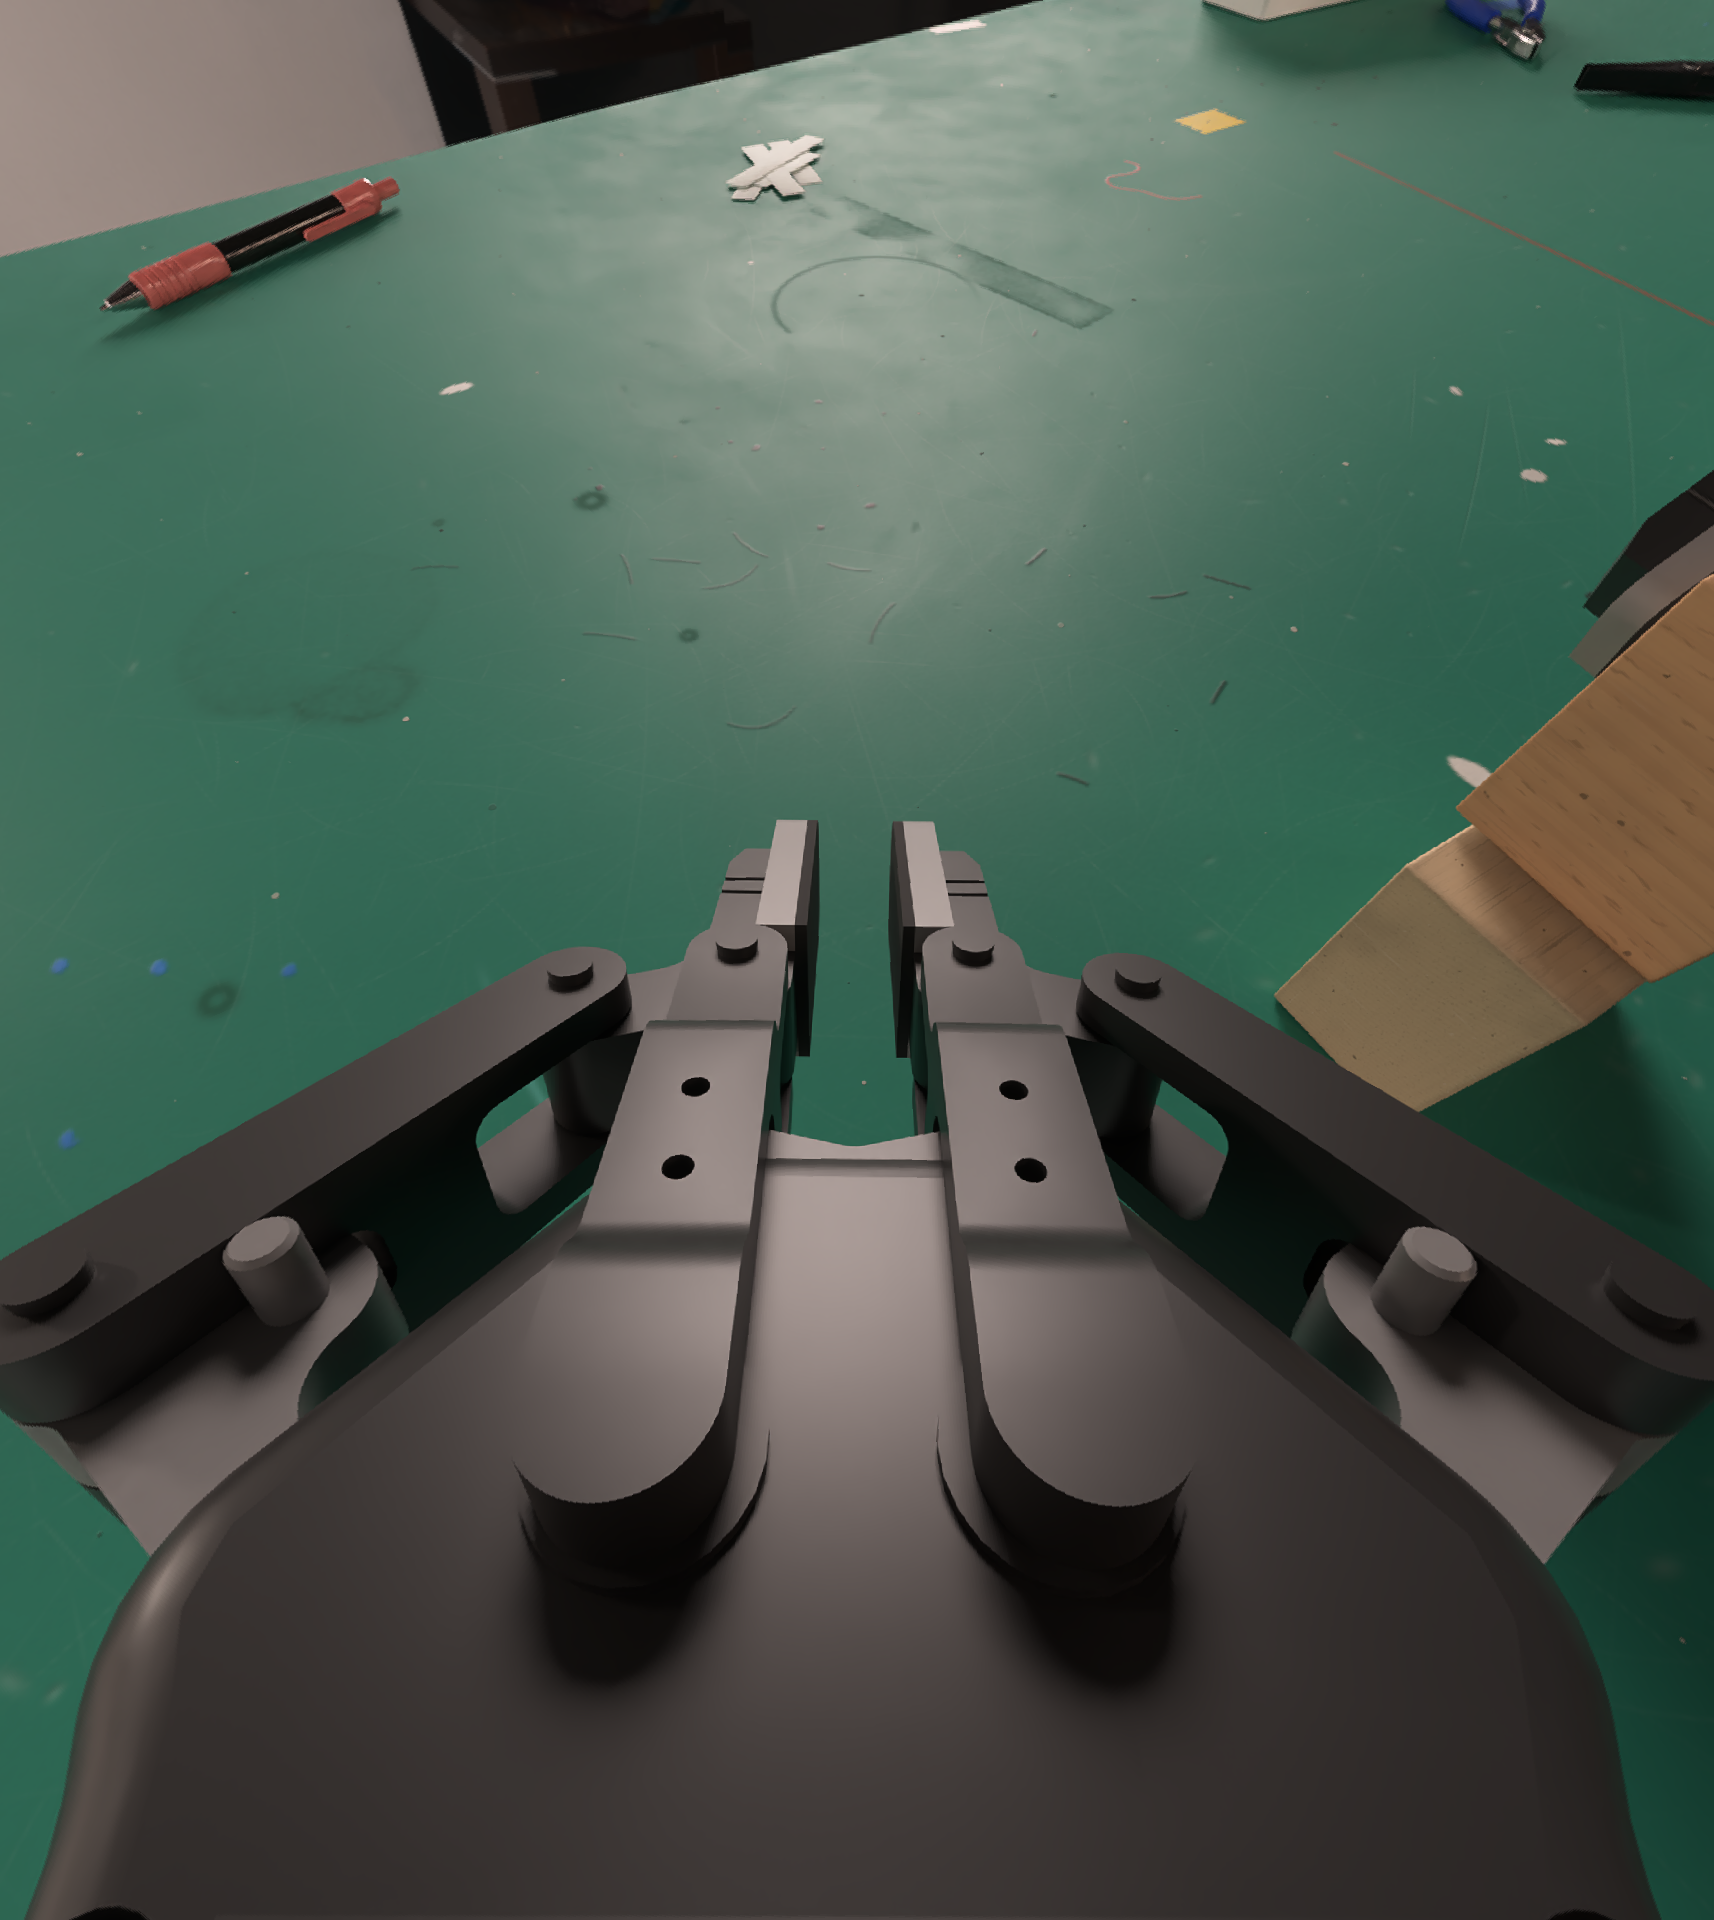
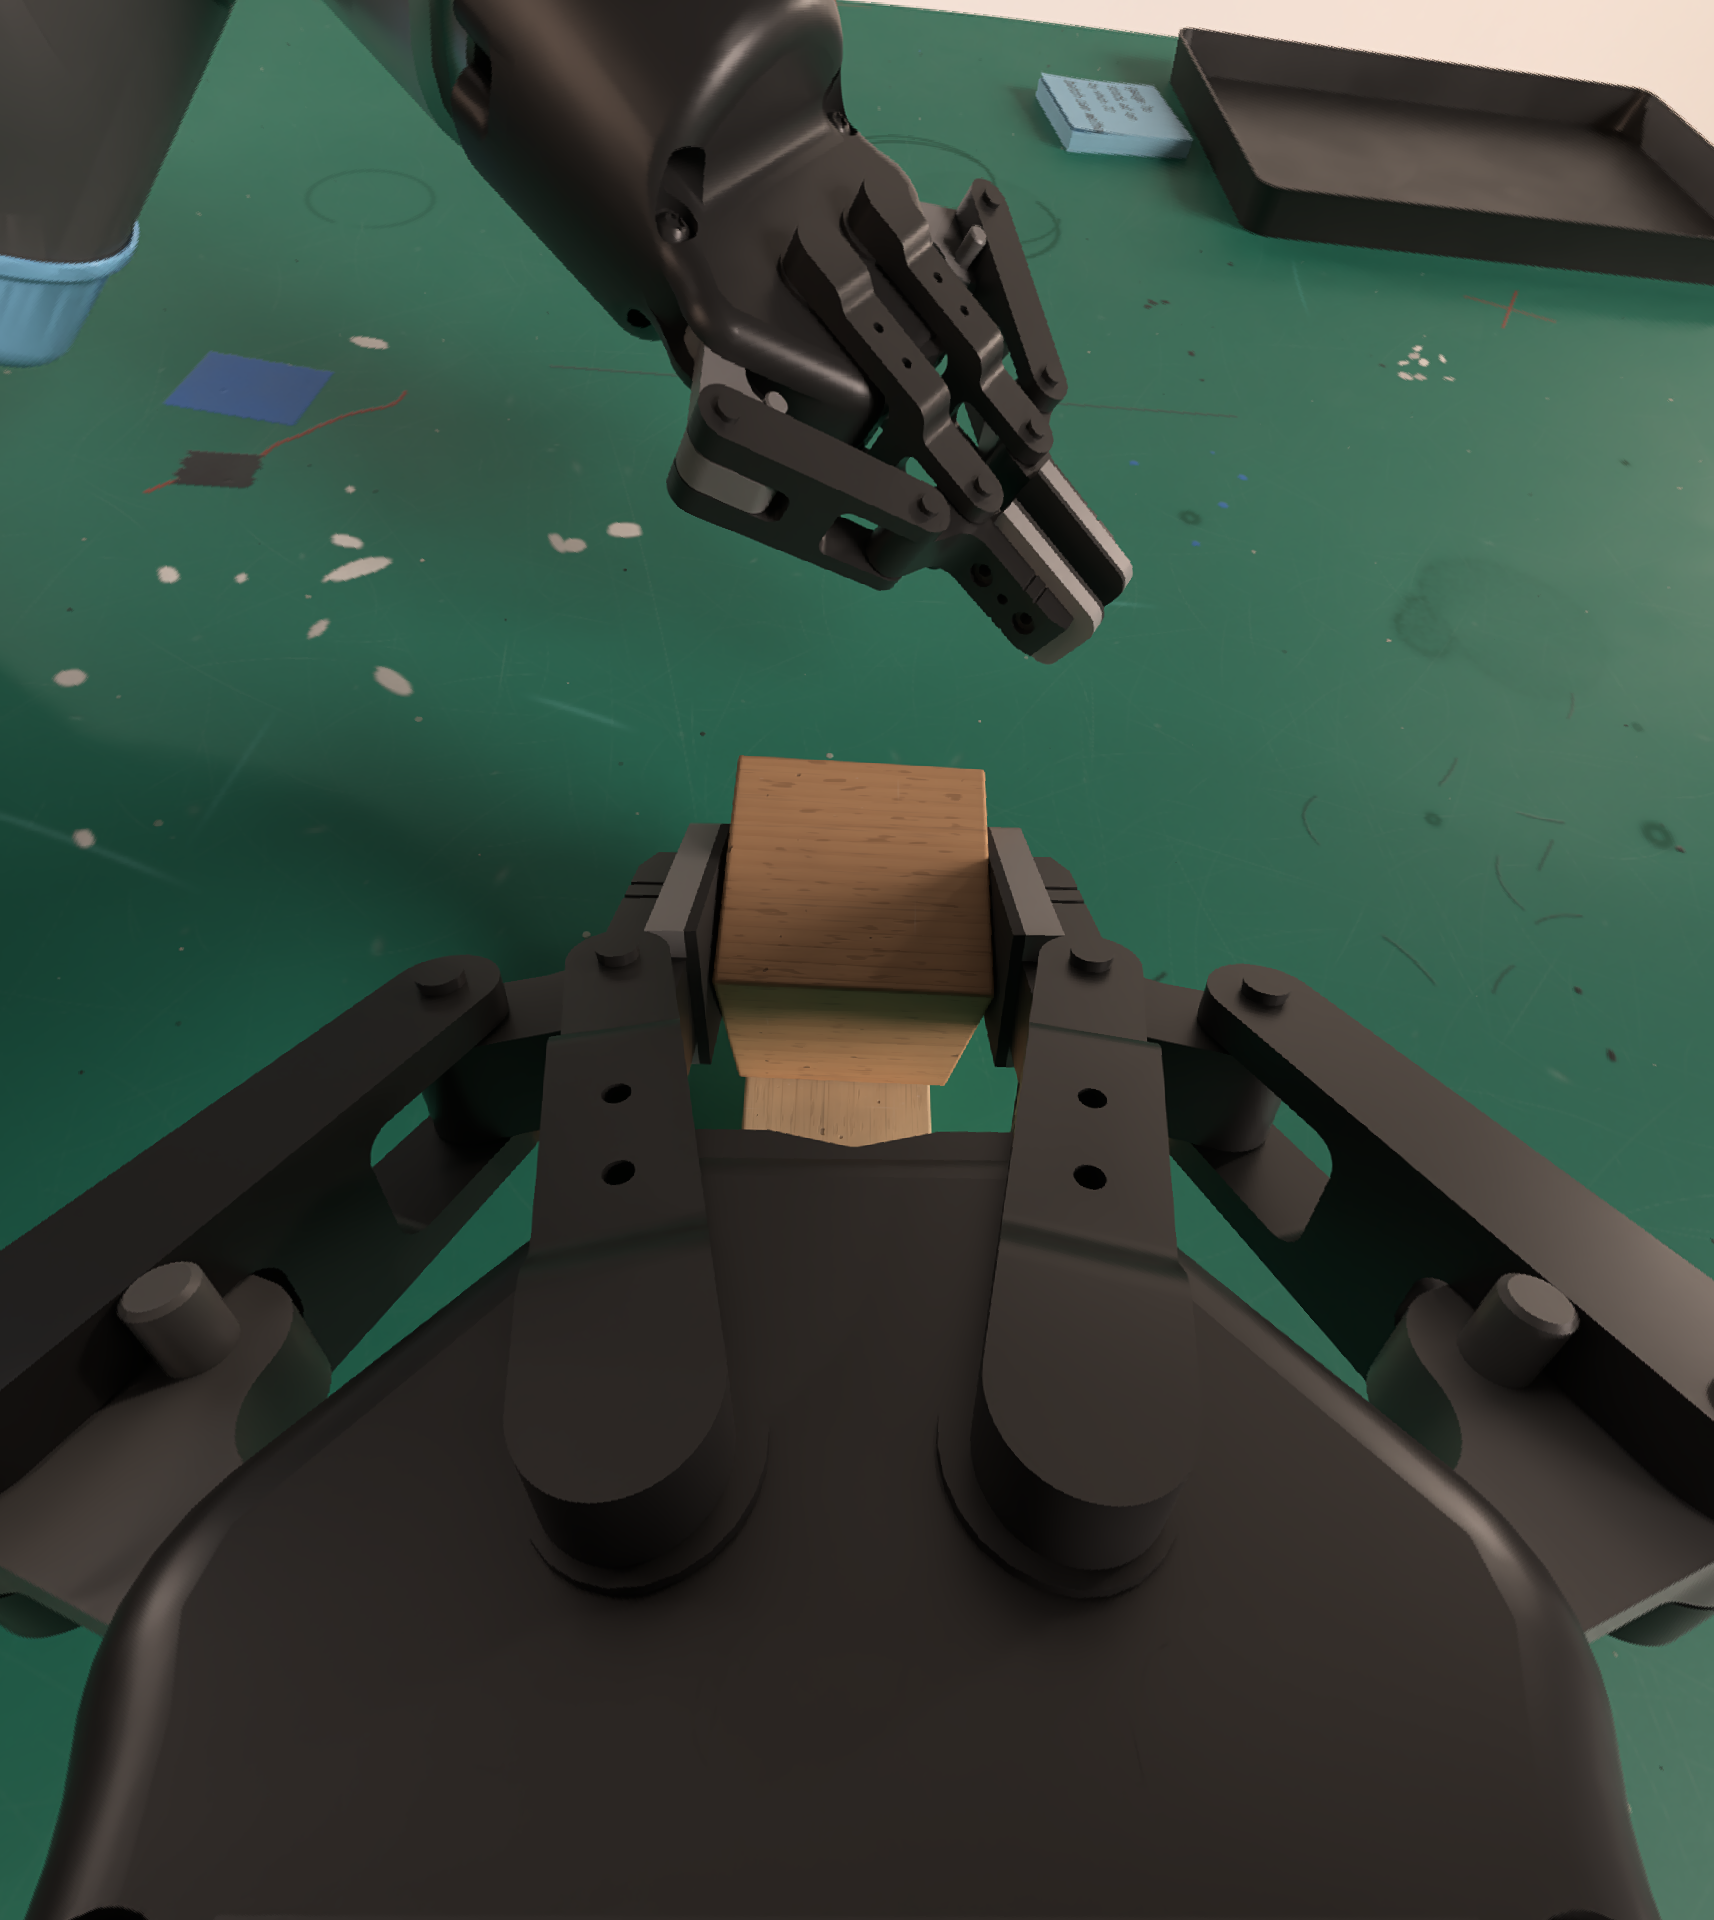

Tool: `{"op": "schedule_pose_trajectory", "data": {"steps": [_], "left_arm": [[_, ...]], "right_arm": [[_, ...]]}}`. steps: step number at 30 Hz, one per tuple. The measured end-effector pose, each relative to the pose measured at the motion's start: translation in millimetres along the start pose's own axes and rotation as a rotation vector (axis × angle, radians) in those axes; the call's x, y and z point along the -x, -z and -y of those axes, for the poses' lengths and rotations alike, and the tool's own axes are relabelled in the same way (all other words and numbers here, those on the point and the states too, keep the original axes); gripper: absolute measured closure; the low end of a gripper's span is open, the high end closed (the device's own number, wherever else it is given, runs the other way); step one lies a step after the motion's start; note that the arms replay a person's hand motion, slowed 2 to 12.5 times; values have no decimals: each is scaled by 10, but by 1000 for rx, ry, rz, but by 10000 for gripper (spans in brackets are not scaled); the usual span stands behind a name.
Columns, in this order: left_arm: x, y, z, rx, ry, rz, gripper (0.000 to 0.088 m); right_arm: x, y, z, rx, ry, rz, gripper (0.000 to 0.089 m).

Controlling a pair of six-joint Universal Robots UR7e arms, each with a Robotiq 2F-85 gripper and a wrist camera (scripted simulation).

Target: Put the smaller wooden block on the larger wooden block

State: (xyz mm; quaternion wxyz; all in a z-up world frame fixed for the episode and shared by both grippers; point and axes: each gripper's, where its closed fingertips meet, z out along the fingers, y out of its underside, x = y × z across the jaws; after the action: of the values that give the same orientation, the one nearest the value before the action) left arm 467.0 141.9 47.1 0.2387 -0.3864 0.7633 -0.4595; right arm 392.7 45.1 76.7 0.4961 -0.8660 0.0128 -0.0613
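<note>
My right gripper (image 2: 853, 868) is shut on a darker brown wooden block (image 2: 853, 883), one pad on each side face. A paler wooden block (image 2: 837, 1110) shows directly beneath it. In the left wrist view, at the right edge, the darker block (image 1: 1663, 748) sits on top of the paler block (image 1: 1435, 977), overhanging it, with a right gripper finger (image 1: 1705, 540) still against it. My left gripper (image 1: 855, 862) hovers over the bare green mat left of the blocks. Its jaws are nearly together with nothing between them. It also shows in the right wrist view (image 2: 1076, 613), beyond the blocks.
A red and black pen (image 1: 250, 241) lies at the far left, a white tape cross (image 1: 777, 166) farther back, and blue-handled pliers (image 1: 1705, 78) at the far right. A black tray (image 2: 1476, 156) and a light blue box (image 2: 1113, 114) sit at the table's far side.
</note>
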Motion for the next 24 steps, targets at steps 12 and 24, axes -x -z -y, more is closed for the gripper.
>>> {"op": "schedule_pose_trajectory", "data": {"steps": [12,24], "left_arm": [[-1,0,0,0,0,-1,758],[-4,-2,-1,1,-3,-1,758]], "right_arm": [[-8,4,-2,-1,1,-8,491],[1,10,-8,1,4,-1,306]]}}
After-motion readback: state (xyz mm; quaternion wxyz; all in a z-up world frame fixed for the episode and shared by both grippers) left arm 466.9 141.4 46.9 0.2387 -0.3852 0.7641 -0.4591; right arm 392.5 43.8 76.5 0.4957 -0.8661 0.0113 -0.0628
